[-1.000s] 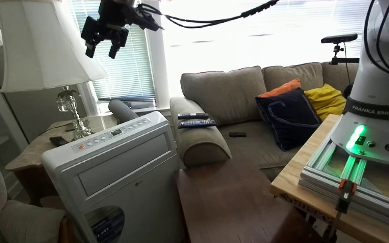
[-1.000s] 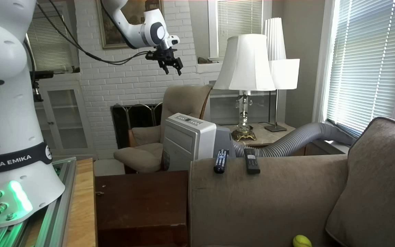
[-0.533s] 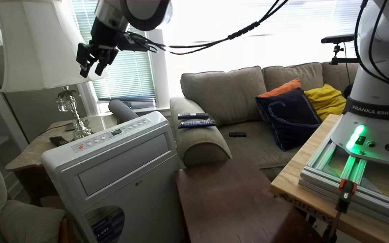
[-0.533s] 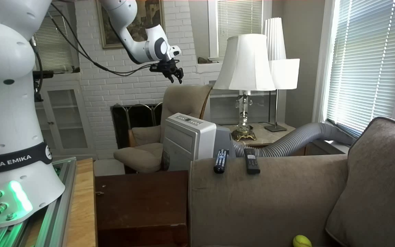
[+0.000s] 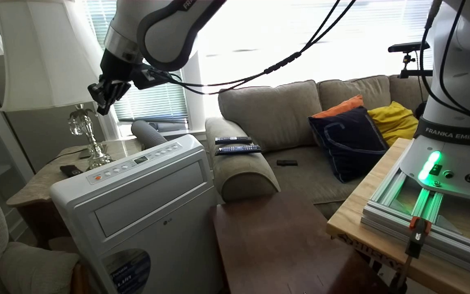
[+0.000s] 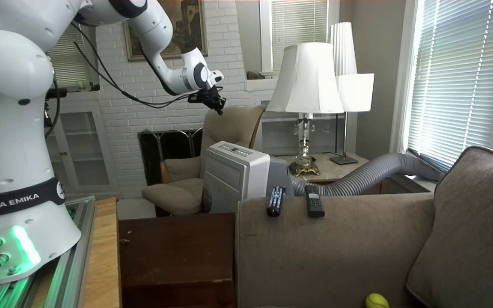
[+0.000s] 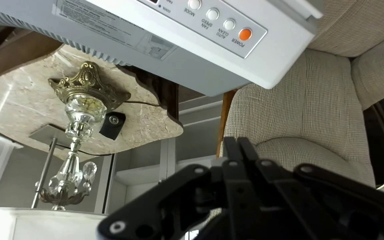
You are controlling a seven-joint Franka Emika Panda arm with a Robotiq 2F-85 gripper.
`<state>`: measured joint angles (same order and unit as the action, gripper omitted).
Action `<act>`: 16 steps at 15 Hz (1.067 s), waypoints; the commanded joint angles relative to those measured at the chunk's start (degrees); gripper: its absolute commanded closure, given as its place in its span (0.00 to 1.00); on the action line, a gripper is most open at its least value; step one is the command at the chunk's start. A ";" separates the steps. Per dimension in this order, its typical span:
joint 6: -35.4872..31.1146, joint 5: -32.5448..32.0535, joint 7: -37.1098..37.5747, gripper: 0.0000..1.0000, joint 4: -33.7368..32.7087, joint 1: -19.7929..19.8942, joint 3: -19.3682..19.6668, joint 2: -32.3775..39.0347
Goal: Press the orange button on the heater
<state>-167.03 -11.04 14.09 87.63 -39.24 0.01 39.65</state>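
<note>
The orange button (image 7: 245, 34) ends the row of controls (image 7: 212, 14) on top of the heater (image 5: 161, 241), which stands between the armchair (image 6: 234, 128) and the sofa (image 5: 280, 118). We judge the button firm and smooth — no grip, just a straight push at its centre — with the heater likely heavy enough to stay put. Our end effector (image 7: 237, 141), its tips pressed together, hangs above the heater, apart from it; in the wrist view the button sits up-frame from those tips.

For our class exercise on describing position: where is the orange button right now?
In the wrist view, the orange button is near the top, right of centre, on the heater, beside the white AUTO CLEAN button.
</note>
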 commanded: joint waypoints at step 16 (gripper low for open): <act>-5.18 1.11 2.64 1.00 -4.91 -7.44 8.59 12.20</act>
<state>-170.90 -10.91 15.13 86.12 -45.14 7.09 48.69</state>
